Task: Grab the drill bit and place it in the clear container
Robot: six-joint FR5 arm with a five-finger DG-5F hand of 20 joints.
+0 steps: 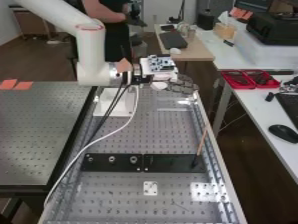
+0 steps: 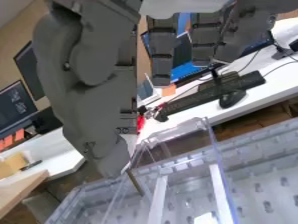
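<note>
The arm [image 1: 91, 45] runs off the high view's edge, as do the near end of the surface [image 1: 228, 187] and part of a keyboard [image 1: 290, 106]; the hand [image 1: 178, 85] is blurred there. The wrist view's edges crop the hand and the clear container [image 2: 217, 157]. A thin brown rod [image 2: 137, 184], partly behind the hand, is too blurred to identify.

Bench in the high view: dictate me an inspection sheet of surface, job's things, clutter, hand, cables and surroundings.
Surface: perforated bench, with black plates across it.
Job's things: clear container at the far end; cannot tell where the drill bit is.
Clutter: thin orange-handled tool, dark end down, near the right edge.
Hand: hand over the container, fingers open.
Cables: white cable and black cables run down from the arm.
Surroundings: side table with red trays and mouse.
</note>
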